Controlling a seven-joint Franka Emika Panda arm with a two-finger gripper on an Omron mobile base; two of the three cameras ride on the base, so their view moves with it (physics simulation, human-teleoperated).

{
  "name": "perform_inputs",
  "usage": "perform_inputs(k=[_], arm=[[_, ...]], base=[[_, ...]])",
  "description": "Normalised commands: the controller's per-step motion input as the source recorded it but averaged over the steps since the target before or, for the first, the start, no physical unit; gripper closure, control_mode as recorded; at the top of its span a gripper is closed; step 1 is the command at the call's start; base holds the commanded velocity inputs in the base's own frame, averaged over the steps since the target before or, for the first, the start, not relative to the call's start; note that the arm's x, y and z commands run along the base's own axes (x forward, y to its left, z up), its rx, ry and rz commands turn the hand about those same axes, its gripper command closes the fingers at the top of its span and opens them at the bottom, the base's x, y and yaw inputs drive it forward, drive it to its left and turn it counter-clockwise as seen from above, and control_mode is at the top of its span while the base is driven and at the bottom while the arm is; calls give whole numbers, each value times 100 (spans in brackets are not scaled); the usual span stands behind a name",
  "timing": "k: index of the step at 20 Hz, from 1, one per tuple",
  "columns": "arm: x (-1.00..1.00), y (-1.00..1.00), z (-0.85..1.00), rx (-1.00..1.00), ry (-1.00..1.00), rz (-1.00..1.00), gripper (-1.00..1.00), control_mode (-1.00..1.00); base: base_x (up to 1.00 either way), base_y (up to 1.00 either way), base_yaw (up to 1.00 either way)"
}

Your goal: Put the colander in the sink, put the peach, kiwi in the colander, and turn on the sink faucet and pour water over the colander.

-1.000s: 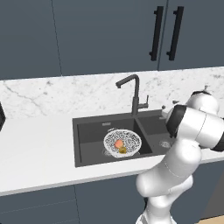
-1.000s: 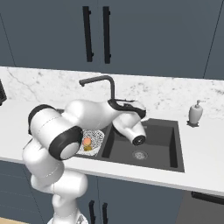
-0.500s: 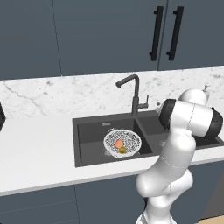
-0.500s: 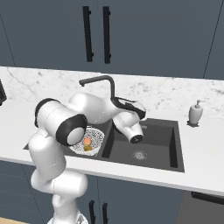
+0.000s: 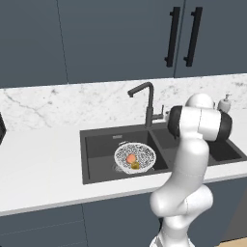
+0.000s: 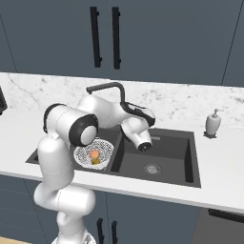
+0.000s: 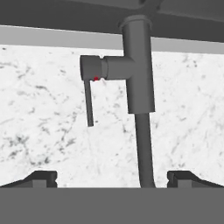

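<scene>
The gripper (image 7: 112,179) stands wide and empty, its two tips well apart at the bottom of the hand view, with the sink faucet (image 7: 138,74) just ahead and its small side lever (image 7: 89,103) hanging off to one side, untouched. In the right base view the hand sits above the divider between the two basins of the sink (image 6: 188,178), near the faucet's base.

The colander (image 5: 135,157) rests in the left basin, toward its front right corner, and holds the peach (image 5: 130,158) with the kiwi (image 5: 136,166) just beside it. No water runs yet. Farther back, the spout reaches out over the left basin, and a white soap dispenser (image 6: 212,123) stands on the counter near the sink's back right corner.

Likely risks: the open tips could pass beside the thin lever instead of catching it, since it is offset from the gripper's centre line. A push on the faucet post would also swing the spout, so the stream might fall beside the colander.

No brand, label or writing can be read anywhere
</scene>
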Motion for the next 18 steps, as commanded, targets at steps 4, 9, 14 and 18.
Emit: perform_inputs(k=[4,9,14,18], arm=[[38,0,-29,0,0,-5,-100,-100],[40,0,-9,4,-1,-6,-100,-100],[42,6,0,1,-2,-4,-100,-100],[43,1,-3,0,-1,-5,-100,-100]], base=[[0,0,0],[0,0,0],[0,0,0],[0,0,0]])
